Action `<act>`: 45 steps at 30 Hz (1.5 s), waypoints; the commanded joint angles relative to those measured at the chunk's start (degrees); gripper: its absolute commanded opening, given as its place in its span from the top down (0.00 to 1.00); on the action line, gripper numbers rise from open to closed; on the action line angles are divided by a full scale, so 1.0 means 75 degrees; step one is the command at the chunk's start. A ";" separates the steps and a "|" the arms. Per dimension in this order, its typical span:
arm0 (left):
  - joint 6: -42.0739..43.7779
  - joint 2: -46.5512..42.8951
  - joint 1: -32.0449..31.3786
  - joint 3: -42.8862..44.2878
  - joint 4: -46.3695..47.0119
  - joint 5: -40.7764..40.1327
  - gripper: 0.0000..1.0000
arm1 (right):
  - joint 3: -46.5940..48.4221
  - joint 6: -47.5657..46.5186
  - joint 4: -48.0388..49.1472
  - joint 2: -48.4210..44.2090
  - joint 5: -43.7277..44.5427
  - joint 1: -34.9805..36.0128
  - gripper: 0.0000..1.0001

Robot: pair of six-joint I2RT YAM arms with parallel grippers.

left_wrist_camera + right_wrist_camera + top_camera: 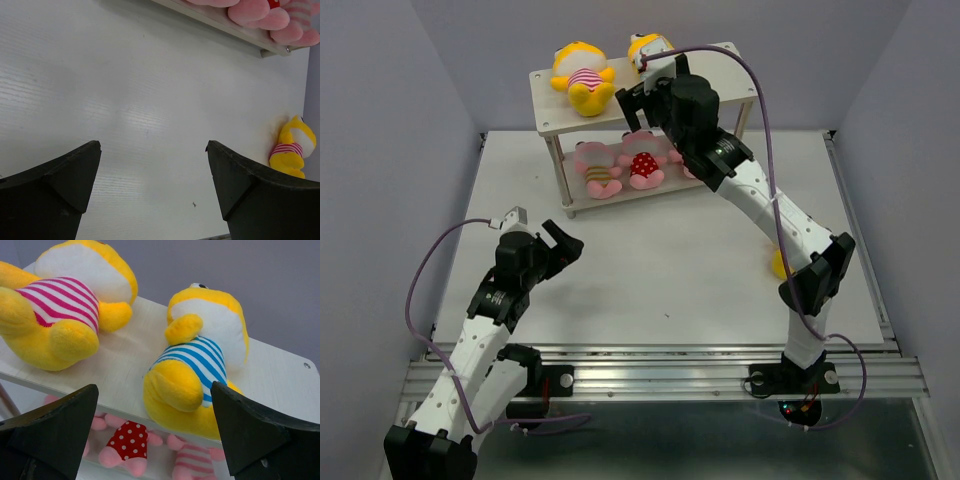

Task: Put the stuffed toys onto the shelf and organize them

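The off-white shelf (720,62) stands at the table's far side. On its top board lie a yellow toy with pink stripes (582,75) and a yellow toy with blue stripes (197,365). On the lower board lie three pink toys, one with a red polka-dot belly (642,167). A third yellow toy (291,148) lies on the table at the right edge. My right gripper (155,395) is open just in front of the blue-striped toy, not holding it. My left gripper (152,150) is open and empty above the bare table.
The white tabletop (650,270) has raised side rails. Purple walls close in the left, right and back. The right arm's cable (750,80) loops over the shelf's right end.
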 commanded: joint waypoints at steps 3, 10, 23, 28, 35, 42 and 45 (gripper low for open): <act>0.0175 -0.0020 -0.0029 0.0147 0.0181 0.0024 0.01 | -0.0205 0.0135 0.0779 -0.0811 0.0631 0.0074 0.00; 0.0187 -0.0020 -0.0029 0.0159 0.0193 0.0047 0.01 | -0.0626 0.0217 0.0955 -0.1140 0.1709 0.0074 0.00; 0.0210 -0.0020 -0.0029 0.0136 0.0217 0.0129 0.01 | -0.2173 0.0463 0.0873 -0.2042 0.1219 -0.0452 0.00; 0.0210 0.0003 -0.0041 0.0159 0.0205 0.0094 0.01 | -0.2023 0.0604 0.0721 -0.1843 0.0575 -0.0675 0.00; 0.0198 -0.0009 -0.0029 0.0147 0.0181 0.0071 0.01 | -0.1705 0.0815 0.0744 -0.1492 0.0234 -0.0910 0.00; 0.0210 0.0015 -0.0029 0.0159 0.0181 0.0035 0.01 | -0.1307 0.0616 0.0732 -0.1129 -0.0293 -0.1051 0.00; 0.0222 0.0027 -0.0041 0.0182 0.0181 0.0024 0.01 | -0.1213 0.0499 0.0685 -0.0988 -0.0469 -0.1051 0.00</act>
